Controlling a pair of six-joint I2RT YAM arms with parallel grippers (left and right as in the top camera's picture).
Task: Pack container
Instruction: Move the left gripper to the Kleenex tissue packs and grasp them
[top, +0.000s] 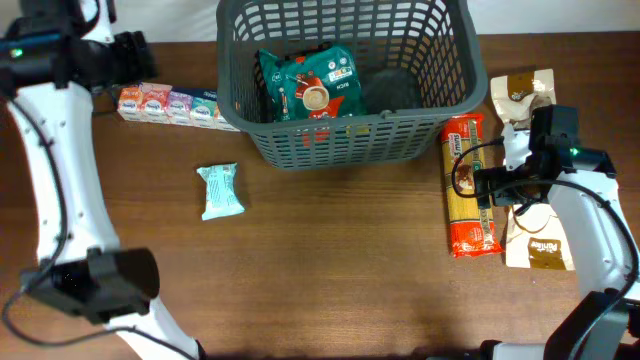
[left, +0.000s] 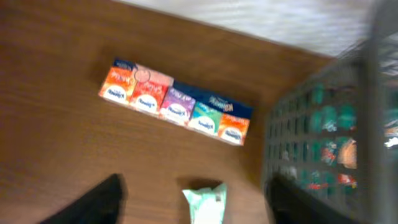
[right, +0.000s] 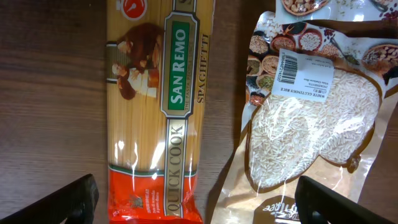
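Spaghetti pack (right: 158, 112), "San Remo", beside container (top: 340, 140)

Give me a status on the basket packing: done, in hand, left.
Done: one green packet lies in the basket. In hand: nothing; left gripper and right gripper are open, the right one above the spaghetti and rice pouch. Left: those two, the tissue pack, the mint packet and another pouch, all outside it.

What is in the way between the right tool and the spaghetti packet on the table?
Nothing visible does. The right tool hangs open directly over the spaghetti packet, with only air between them. The rice bag lies beside the packet, not on top of it.
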